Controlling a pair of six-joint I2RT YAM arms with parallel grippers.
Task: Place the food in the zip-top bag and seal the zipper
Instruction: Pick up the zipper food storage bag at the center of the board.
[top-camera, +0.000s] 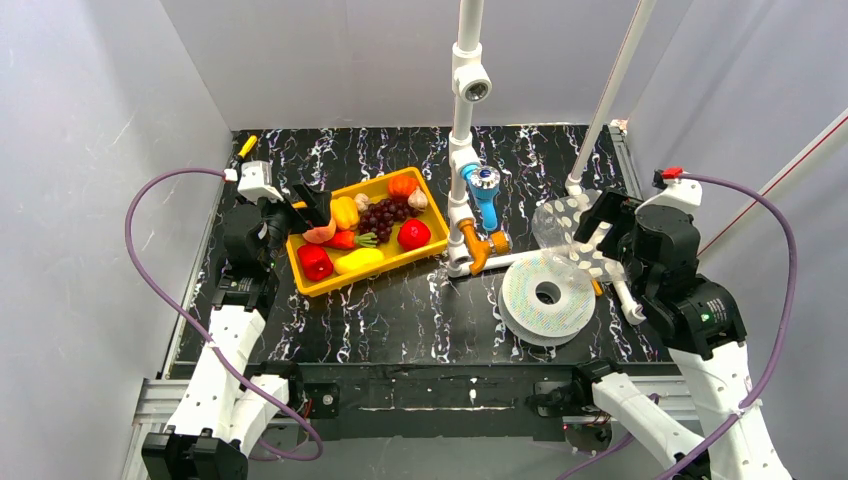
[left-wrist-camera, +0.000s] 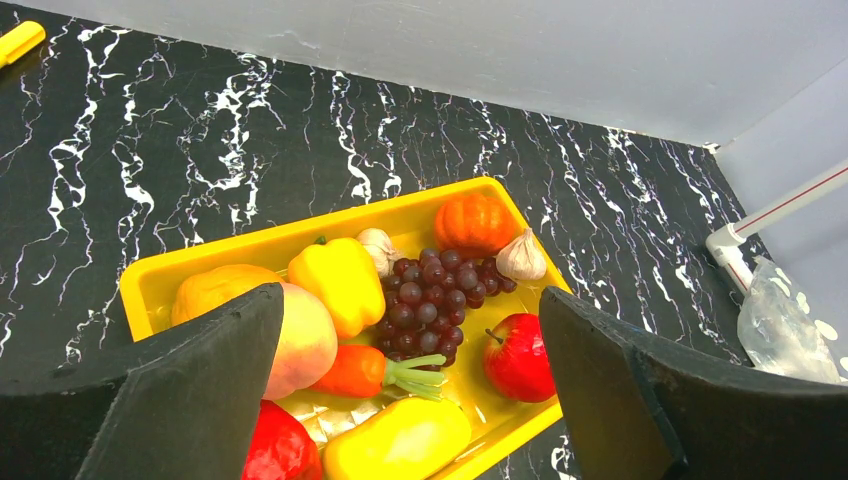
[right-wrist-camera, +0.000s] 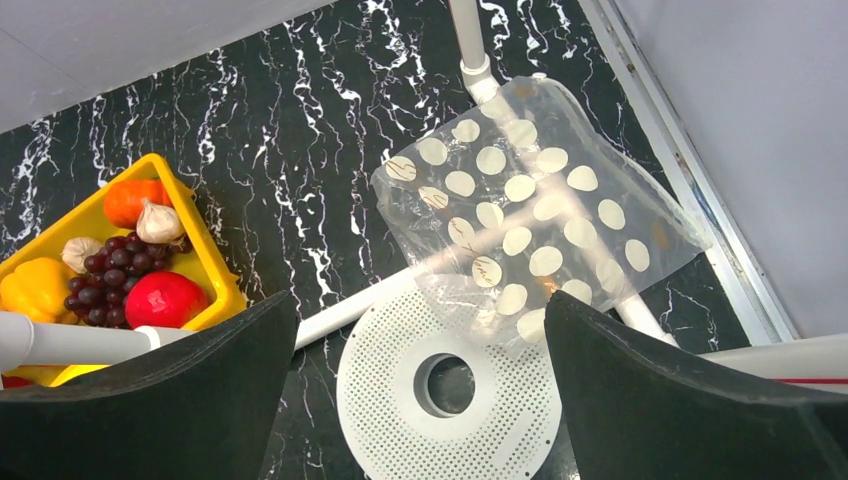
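Observation:
The food lies in a yellow tray (top-camera: 400, 262) at centre left: a peach (left-wrist-camera: 300, 340), yellow pepper (left-wrist-camera: 345, 280), grapes (left-wrist-camera: 430, 295), carrot (left-wrist-camera: 355, 372), red apple (left-wrist-camera: 520, 358) and red pepper (left-wrist-camera: 280, 450). My left gripper (left-wrist-camera: 410, 300) hovers open over the tray's left end (top-camera: 308, 212), holding nothing. The zip-top bag (right-wrist-camera: 530, 200), clear with white dots, lies flat at the right (top-camera: 570, 222), one corner over a white disc. I cannot make out its zipper. My right gripper (right-wrist-camera: 420, 300) hangs open above the disc and the bag's near edge (top-camera: 598, 240).
A perforated white spool disc (top-camera: 547, 297) lies at the front right. A white pipe frame (top-camera: 462, 130) with blue and orange fittings (top-camera: 484, 190) stands mid-table, and one pipe (right-wrist-camera: 350, 310) lies along the tabletop. A yellow marker (top-camera: 246, 146) lies at the back left. Walls close in on three sides.

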